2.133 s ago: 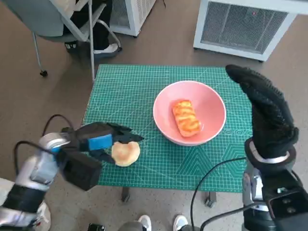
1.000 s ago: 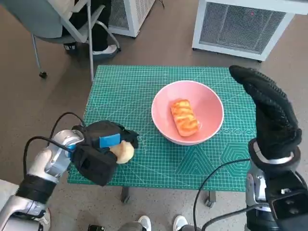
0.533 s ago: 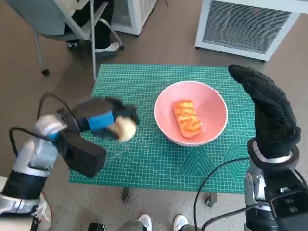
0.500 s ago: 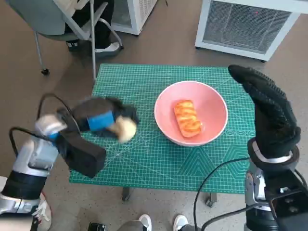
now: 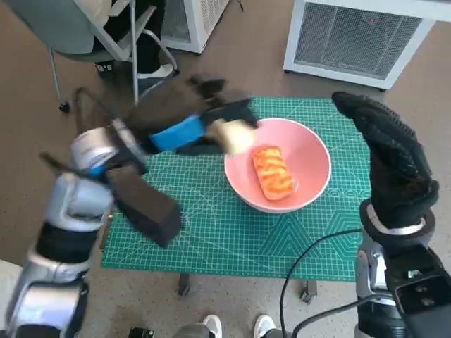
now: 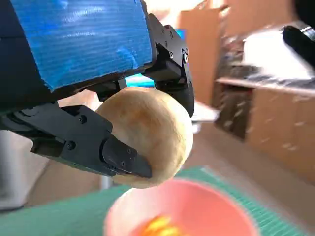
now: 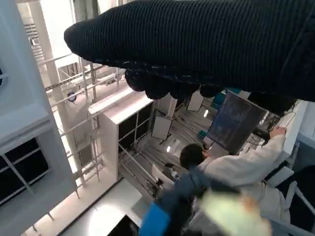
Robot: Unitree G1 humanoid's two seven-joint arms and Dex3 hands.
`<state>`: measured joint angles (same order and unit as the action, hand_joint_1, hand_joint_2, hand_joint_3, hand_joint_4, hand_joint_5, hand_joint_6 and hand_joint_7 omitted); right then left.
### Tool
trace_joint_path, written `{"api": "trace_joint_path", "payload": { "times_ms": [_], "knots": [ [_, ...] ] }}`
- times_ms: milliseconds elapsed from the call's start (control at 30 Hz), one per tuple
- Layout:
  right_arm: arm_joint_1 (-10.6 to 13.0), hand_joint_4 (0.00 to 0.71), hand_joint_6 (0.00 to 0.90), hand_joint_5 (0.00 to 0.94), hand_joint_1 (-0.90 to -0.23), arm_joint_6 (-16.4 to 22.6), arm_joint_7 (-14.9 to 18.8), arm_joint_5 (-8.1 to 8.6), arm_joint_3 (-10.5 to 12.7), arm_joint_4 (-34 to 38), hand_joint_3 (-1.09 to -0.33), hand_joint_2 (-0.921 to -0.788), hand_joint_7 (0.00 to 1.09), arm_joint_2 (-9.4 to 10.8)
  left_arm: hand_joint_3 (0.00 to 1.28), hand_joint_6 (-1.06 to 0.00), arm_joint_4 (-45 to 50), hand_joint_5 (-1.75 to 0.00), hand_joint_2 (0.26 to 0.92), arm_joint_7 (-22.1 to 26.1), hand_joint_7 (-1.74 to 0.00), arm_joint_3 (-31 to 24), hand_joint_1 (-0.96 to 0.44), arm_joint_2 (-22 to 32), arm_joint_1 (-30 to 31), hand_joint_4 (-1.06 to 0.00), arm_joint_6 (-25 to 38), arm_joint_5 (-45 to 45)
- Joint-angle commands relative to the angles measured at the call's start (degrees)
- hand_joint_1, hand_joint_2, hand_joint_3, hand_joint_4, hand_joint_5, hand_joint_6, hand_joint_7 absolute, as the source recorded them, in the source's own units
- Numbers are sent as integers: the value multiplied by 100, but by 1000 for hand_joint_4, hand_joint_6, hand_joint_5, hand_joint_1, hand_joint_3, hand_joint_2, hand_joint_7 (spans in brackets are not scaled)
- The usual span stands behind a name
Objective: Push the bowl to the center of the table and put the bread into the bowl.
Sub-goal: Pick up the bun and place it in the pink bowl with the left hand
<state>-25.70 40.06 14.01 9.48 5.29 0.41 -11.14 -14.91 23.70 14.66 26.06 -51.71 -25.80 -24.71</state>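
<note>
Now: round bun [image 5: 233, 135], held aloft in the left hand [image 5: 184, 125], just over the near-left rim of the bowl [image 5: 310, 184]. In the left wrist view the bun [image 6: 147, 142] is seen clamped between black fingers [image 6: 88, 147], with the pink bowl [image 6: 182, 211] directly beneath.

Change noted: about two seconds back the bun lay on the mat near the bench's front left edge, beside the hand; a second back it was being closed on; half a second back it had been lifted and carried partway. It is now raised and brought to the bowl's edge. The bowl has kept its place, roughly mid-bench.

Bowl contents: one glazed orange pastry [image 5: 272, 172], lying lengthwise.

Meaning for the task: the push appears done; the bread is judged to be in transit, with release over the bowl remaining. Since the bun hangs at the rim rather than over the middle, a bounce off the edge is a risk if it is let go too soon.

Right hand [image 5: 392, 163]: gloved, upright at the bowl's right, nothing held, fingers extended together.

Surroundings: green cutting mat [image 5: 211, 239] on the bench; chair [image 5: 84, 35] and white unit [image 5: 359, 39] beyond.
</note>
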Motion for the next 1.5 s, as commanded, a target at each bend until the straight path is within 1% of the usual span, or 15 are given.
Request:
{"api": "trace_joint_path", "payload": {
  "times_ms": [33,100,233,267,300,333,367,400,467,533,667,833,1000,1233,1500],
  "knots": [
    [40,430,86,10,-409,-83,44,96,-11,88,-539,-921,779,21,90,-636,-823,-1217,920,-175,-1168,304,2,-315,-400,-628,-283,-179],
    [50,430,86,10,-409,-88,40,95,-9,78,-538,-921,780,24,104,-620,-1261,-1226,920,-189,-1194,400,2,-460,-569,-611,-435,-159],
    [74,431,86,10,-409,-89,28,83,-4,50,-531,-921,780,30,206,-526,-2017,-1331,921,-150,-1321,589,2,-674,-848,-474,-568,-207],
    [79,431,86,10,-410,-91,24,79,-3,41,-531,-921,780,31,231,-497,-2131,-1214,921,-134,-1363,632,-66,-701,-896,-432,-561,-240],
    [93,431,86,10,-410,-93,19,73,4,28,-530,-921,780,28,272,-451,-2243,-953,921,-95,-1429,714,-165,-729,-945,-418,-509,-326],
    [101,431,87,10,-413,-94,15,66,7,18,-528,-921,780,27,229,-375,-2331,-666,894,-73,-1120,771,-113,-748,-983,-394,-483,-387],
    [118,431,87,9,-415,-94,9,57,13,1,-527,-921,780,24,170,-377,-2413,-443,893,-46,-823,841,-80,-767,-1020,-399,-452,-462],
    [129,431,88,9,-417,-95,3,47,16,-12,-526,-921,779,25,116,-387,-2476,-285,892,-34,-590,889,-79,-778,-1049,-391,-439,-509],
    [157,430,88,9,-418,-95,-13,17,27,-47,-525,-921,778,25,66,-406,-2580,-146,891,-23,-375,979,-95,-802,-1102,-381,-409,-606],
    [184,430,89,9,-421,-88,-28,-16,52,-70,-524,-921,776,15,37,-427,-2636,-75,892,-49,-248,1055,-131,-818,-1119,-369,-372,-711],
    [212,432,88,9,-426,-58,-39,-56,98,-63,-519,-921,769,-3,13,-442,-2648,-16,896,-167,-126,1106,-207,-839,-1074,-320,-279,-844],
    [233,432,89,8,-427,-65,-71,-103,148,-72,-517,-921,760,-11,7,-411,-2704,-2,901,-619,-68,997,-281,-871,-948,-247,-298,-879],
    [242,427,91,5,-422,-79,-110,-146,178,-83,-514,-921,748,-11,11,-369,-2736,0,914,-855,-32,779,-354,-876,-823,-195,-409,-614],
    [214,421,96,2,-413,-62,-139,-156,195,-42,-513,-921,736,-7,69,-329,-2630,-2,920,-758,-7,283,-410,-911,-575,-174,-606,224],
    [149,420,101,1,-409,-70,-203,-194,205,-7,-513,-921,727,18,138,-350,-2084,-19,921,-547,-17,-364,-405,-976,-126,-214,-732,1380]
  ]
}}
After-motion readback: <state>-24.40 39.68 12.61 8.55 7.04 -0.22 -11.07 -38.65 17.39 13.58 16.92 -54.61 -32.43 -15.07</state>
